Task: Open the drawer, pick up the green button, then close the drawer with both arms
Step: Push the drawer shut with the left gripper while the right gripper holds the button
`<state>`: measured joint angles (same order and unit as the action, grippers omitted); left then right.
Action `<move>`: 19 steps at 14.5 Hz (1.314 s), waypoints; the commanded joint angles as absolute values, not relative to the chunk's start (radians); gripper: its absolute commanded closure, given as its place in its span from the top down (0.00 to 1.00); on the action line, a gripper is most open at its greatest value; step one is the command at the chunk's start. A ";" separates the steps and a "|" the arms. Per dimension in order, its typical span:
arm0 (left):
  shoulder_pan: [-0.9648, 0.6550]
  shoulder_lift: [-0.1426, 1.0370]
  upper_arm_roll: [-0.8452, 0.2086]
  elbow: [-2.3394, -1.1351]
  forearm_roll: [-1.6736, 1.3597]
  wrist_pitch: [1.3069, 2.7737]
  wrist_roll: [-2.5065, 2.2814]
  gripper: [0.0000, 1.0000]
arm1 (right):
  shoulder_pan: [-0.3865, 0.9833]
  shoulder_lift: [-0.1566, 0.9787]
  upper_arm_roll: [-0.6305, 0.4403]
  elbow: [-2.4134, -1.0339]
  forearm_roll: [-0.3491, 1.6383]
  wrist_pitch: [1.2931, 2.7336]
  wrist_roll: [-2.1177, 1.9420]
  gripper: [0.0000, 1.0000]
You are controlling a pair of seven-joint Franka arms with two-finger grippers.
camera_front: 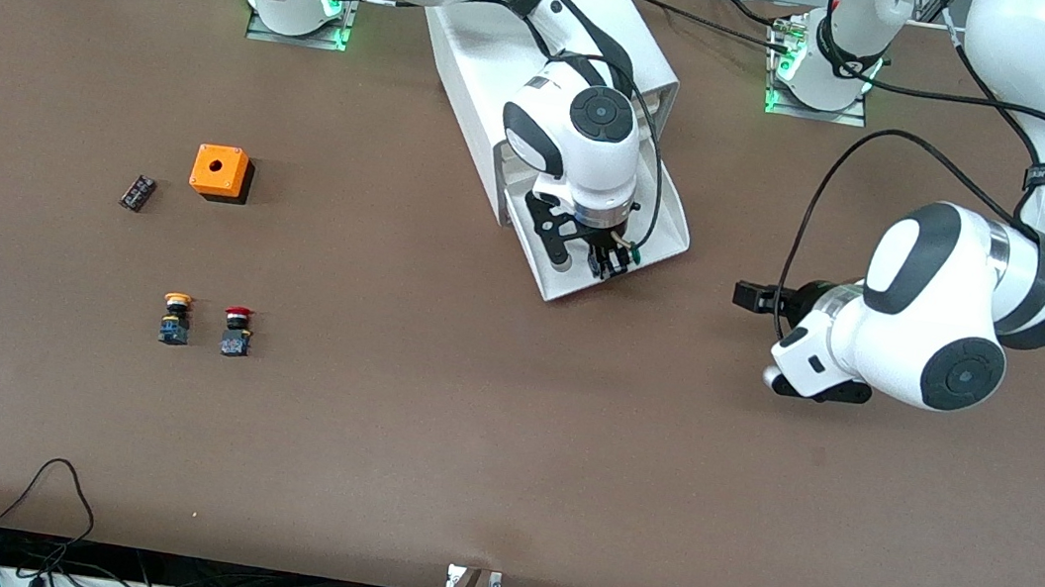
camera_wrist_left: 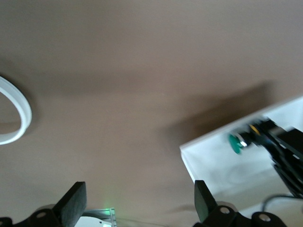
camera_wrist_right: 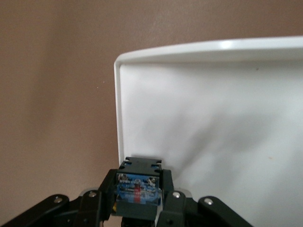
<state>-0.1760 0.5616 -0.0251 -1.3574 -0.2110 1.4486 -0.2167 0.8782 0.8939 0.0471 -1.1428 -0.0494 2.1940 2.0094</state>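
The drawer [camera_front: 555,288] stands pulled out of the white cabinet [camera_front: 472,58], its bare white floor showing in the right wrist view [camera_wrist_right: 213,123]. My right gripper [camera_front: 608,262] reaches down into the drawer and is shut on the button [camera_front: 633,258]. The button's black-blue body sits between the fingers [camera_wrist_right: 137,188], by the drawer's front corner. The left wrist view shows the green cap [camera_wrist_left: 234,143] over the drawer [camera_wrist_left: 213,165]. My left gripper [camera_front: 749,296] is open and empty [camera_wrist_left: 138,204]. It moves high over bare table beside the drawer, toward the left arm's end.
Toward the right arm's end lie an orange box with a hole [camera_front: 220,172] and a small black part [camera_front: 137,192]. An orange-yellow-capped button [camera_front: 175,318] and a red-capped button [camera_front: 237,330] lie nearer the front camera. Both arm bases stand beside the cabinet.
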 commanded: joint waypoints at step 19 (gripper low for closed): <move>-0.480 0.453 -0.072 -1.988 -0.178 2.416 -0.874 1.00 | 0.450 0.776 0.032 -1.141 0.023 1.818 0.449 0.00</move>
